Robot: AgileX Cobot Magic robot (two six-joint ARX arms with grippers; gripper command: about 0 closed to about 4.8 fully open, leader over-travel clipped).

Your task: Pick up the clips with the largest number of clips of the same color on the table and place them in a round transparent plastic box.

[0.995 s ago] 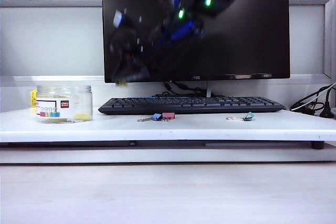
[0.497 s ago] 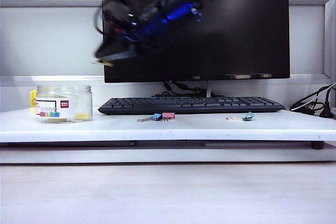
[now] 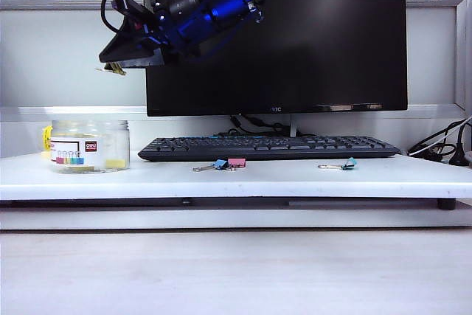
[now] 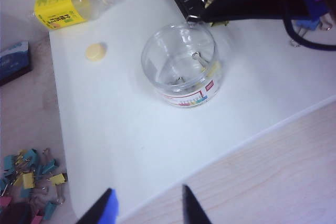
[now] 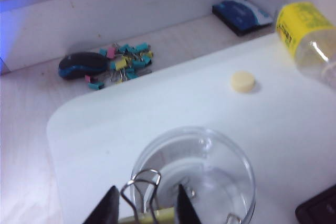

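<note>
My right gripper point(image 3: 110, 66) reaches across to the left, shut on a yellow clip point(image 3: 114, 69) and hanging high above the round transparent plastic box point(image 3: 90, 145). In the right wrist view the clip point(image 5: 153, 216) sits between the fingertips of that gripper point(image 5: 146, 211), its wire handles sticking out over the box's rim point(image 5: 194, 129). Another yellow clip point(image 4: 212, 69) lies inside the box point(image 4: 189, 97). My left gripper point(image 4: 149, 211) hovers open and holds nothing, over the front edge of the white desk near the box. It does not show in the exterior view.
A blue clip point(image 3: 220, 164), a pink clip point(image 3: 237, 161) and a teal clip point(image 3: 348, 163) lie before the keyboard point(image 3: 265, 147). A yellow-labelled bottle point(image 4: 63, 6) and its cap point(image 4: 96, 51) lie behind the box. A mouse point(image 5: 84, 64) and a clip pile point(image 5: 126, 61) sit off the desk.
My right arm has swung left and upward with the yellow clip, from in front of the monitor to a spot above the box. The box and loose clips have not moved.
</note>
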